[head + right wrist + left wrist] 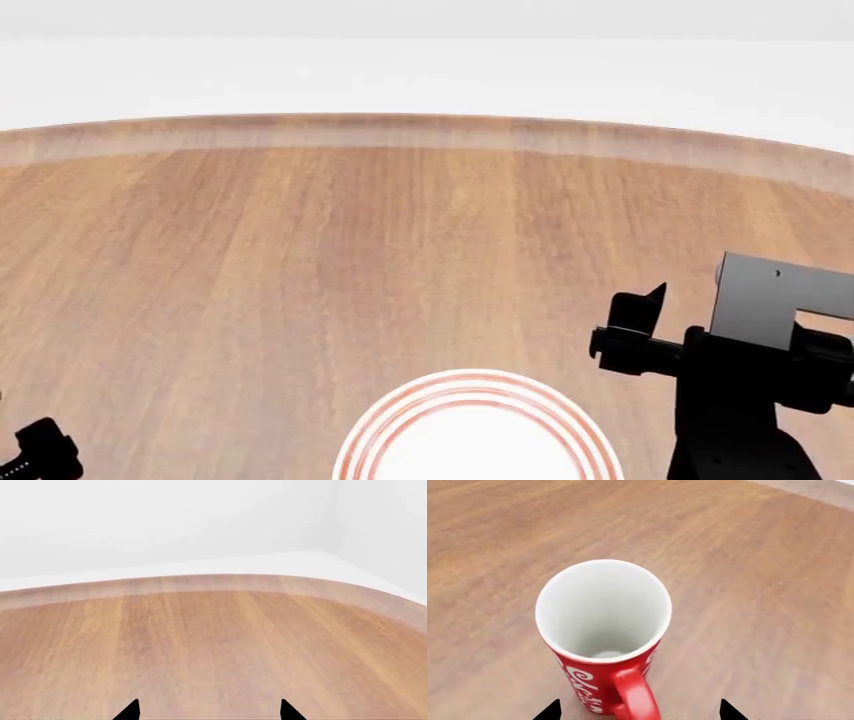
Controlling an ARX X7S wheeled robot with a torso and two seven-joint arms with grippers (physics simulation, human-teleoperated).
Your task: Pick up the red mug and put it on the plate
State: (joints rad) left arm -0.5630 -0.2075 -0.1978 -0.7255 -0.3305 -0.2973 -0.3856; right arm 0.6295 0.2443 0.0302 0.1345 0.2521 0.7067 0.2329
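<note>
My left gripper (639, 711) hovers over the upright red mug (604, 630), jaws spread wide to straddle its handle. My right gripper (208, 711) waits open beside the plate (477, 432), clear of the drop spot.

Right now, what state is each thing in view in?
red mug: upright on the table, empty, ungrasped, between the open fingertips.
plate: flat on the table, nothing on its visible part.
left gripper: open, at the mug's handle.
right gripper: open, holding nothing.
</note>
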